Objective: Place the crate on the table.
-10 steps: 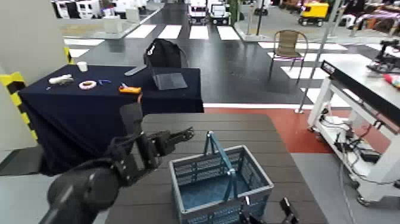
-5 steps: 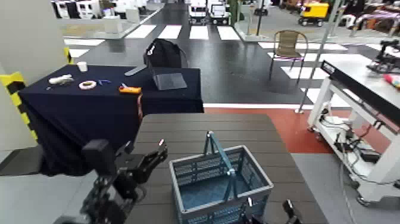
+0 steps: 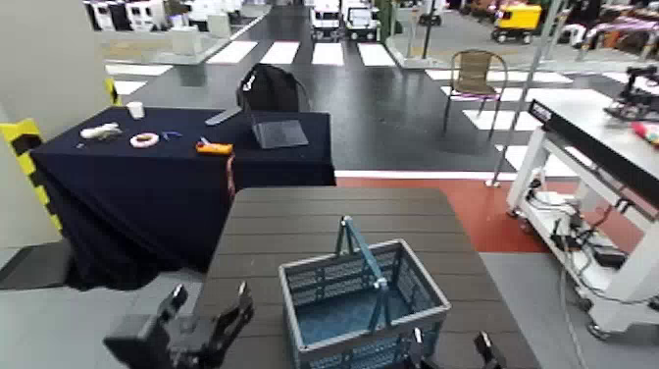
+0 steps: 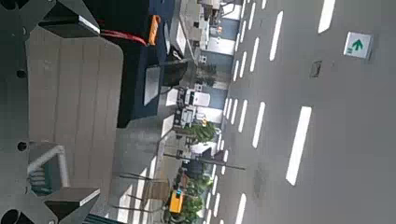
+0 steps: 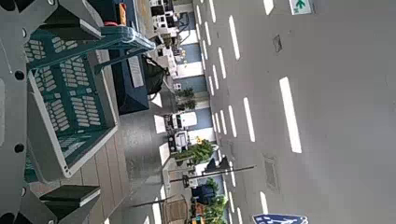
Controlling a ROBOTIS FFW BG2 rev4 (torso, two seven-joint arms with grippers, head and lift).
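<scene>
- Head view, left: left gripper (image 3: 211, 294), jaws released and wide apart, above the left side of the slatted table (image 3: 260, 231), apart from the crate.
- Centre: crate (image 3: 323, 343), upright on the table, toward the robot's side. Probably light if empty, as apparently here; rigid in rim and floor, with some give in the lattice walls; smooth plastic, hence perhaps slippery under a loose pinch; not notably fragile.
- Above the crate: swing handle (image 3: 364, 252), raised and spanning the opening. Best taken at mid-bar, square across, for a balanced lift; likely to pivot or let the load sway if taken off-centre. Alternative hold: opposite rims, one gripper to each, for steadier levelling.
- Right: right gripper (image 3: 450, 340), jaws released and spread, beside the near right corner, grasping nothing. In the right wrist view, handle close to one fingertip; contact impossible to tell.
</scene>
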